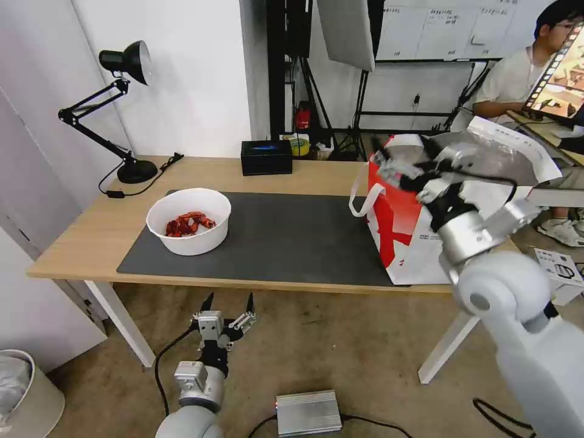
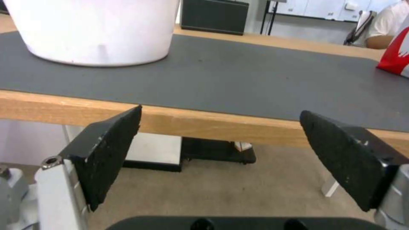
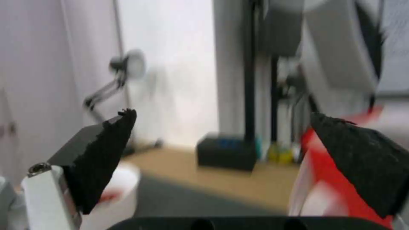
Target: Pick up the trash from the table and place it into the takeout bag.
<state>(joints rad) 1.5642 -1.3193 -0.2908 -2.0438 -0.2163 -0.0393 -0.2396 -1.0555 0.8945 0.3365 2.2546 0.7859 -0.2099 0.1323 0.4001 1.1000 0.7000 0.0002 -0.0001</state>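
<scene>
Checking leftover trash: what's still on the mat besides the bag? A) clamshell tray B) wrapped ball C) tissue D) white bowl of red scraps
D: the white bowl of red scraps sits at the left end of the dark mat, apart from the takeout bag.

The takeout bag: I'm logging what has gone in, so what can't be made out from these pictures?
- Inside of the white-and-red foil-lined takeout bag: head view, hidden by its walls and the right gripper.
- Same bag, right wrist view: blurred, cut by the edge.
- White round bowl: left wrist view, contents hidden by its wall.
</scene>
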